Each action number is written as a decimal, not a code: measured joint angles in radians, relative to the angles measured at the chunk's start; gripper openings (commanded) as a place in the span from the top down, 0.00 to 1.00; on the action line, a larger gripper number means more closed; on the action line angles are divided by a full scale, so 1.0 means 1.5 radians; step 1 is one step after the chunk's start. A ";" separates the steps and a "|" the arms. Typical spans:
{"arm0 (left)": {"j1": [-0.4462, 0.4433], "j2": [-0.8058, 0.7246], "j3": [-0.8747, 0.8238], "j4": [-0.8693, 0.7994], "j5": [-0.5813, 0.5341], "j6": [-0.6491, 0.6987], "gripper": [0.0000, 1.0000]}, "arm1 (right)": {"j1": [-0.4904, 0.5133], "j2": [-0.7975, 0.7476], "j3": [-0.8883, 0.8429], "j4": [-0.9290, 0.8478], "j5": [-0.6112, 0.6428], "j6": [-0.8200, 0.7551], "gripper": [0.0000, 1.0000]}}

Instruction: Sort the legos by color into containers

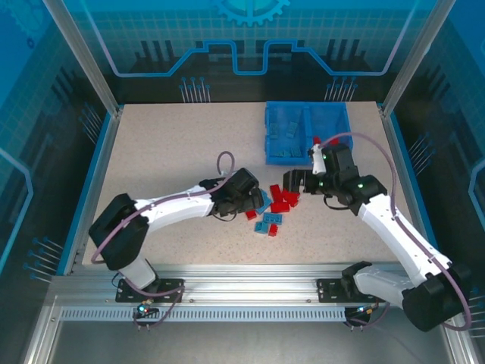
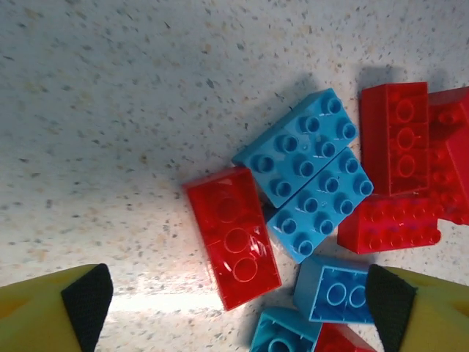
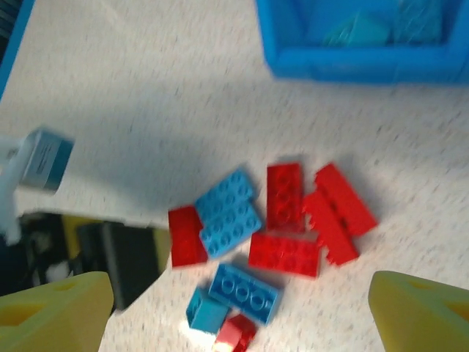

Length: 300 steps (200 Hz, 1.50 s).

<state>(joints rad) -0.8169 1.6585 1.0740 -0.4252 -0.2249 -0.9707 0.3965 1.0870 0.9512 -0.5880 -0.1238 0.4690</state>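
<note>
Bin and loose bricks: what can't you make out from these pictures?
- Top view: bricks inside the bin are too small to count; the right arm covers its near edge.
- Top view: the left gripper covers the pile's left side.
- Right wrist view: the top edge cuts off the bin; blur smears its contents.
- Left wrist view: bottom and right edges cut off several bricks.

Left wrist view: the red bricks (image 2: pixel 447 169) at 3 o'clock run off the edge, and a light blue brick (image 2: pixel 282 334) at 6 o'clock is cut by the bottom. Right wrist view: blurred throughout, the bin (image 3: pixel 352 62) at 12 o'clock cropped, its contents a smear. From above, the bricks (image 1: pixel 286 140) lying in it are too small to count.
</note>
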 measured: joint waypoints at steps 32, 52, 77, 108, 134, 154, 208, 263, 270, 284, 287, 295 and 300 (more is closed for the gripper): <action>-0.003 0.054 0.016 0.001 -0.006 -0.017 0.14 | 0.029 -0.032 -0.032 -0.009 -0.009 0.019 0.06; -0.003 0.073 0.024 0.003 -0.021 0.008 0.14 | 0.033 -0.031 -0.035 -0.009 -0.010 0.024 0.06; -0.001 0.082 0.060 0.009 -0.047 0.128 0.12 | 0.034 -0.015 -0.036 -0.009 -0.010 0.029 0.06; 0.033 0.130 0.161 0.007 -0.011 0.263 0.14 | 0.040 0.001 -0.036 -0.009 -0.009 0.032 0.06; 0.067 0.187 0.232 -0.002 0.031 0.327 0.17 | 0.041 0.002 -0.036 -0.009 -0.008 0.036 0.06; 0.071 0.223 0.257 -0.012 0.056 0.358 0.20 | 0.041 0.004 -0.036 -0.009 -0.007 0.036 0.05; 0.071 0.283 0.284 -0.049 0.086 0.386 0.30 | 0.042 0.007 -0.036 -0.014 0.003 0.036 0.05; 0.082 0.291 0.283 -0.070 0.067 0.377 0.37 | 0.042 0.021 -0.036 -0.017 0.007 0.036 0.05; 0.085 0.291 0.281 -0.070 0.059 0.372 0.38 | 0.042 0.021 -0.036 -0.017 0.007 0.036 0.05; 0.090 0.290 0.269 -0.072 0.046 0.365 0.39 | 0.042 0.021 -0.036 -0.017 0.007 0.036 0.05; 0.091 0.289 0.266 -0.070 0.045 0.364 0.39 | 0.042 0.021 -0.036 -0.017 0.007 0.036 0.05; 0.092 0.285 0.261 -0.067 0.045 0.358 0.42 | 0.042 0.021 -0.036 -0.017 0.007 0.036 0.05; 0.092 0.282 0.259 -0.068 0.045 0.353 0.44 | 0.042 0.021 -0.036 -0.017 0.007 0.036 0.05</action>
<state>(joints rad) -0.6785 2.0811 1.4624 -0.5266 -0.1577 -0.4408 0.4603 1.1187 0.8974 -0.6132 -0.1127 0.5236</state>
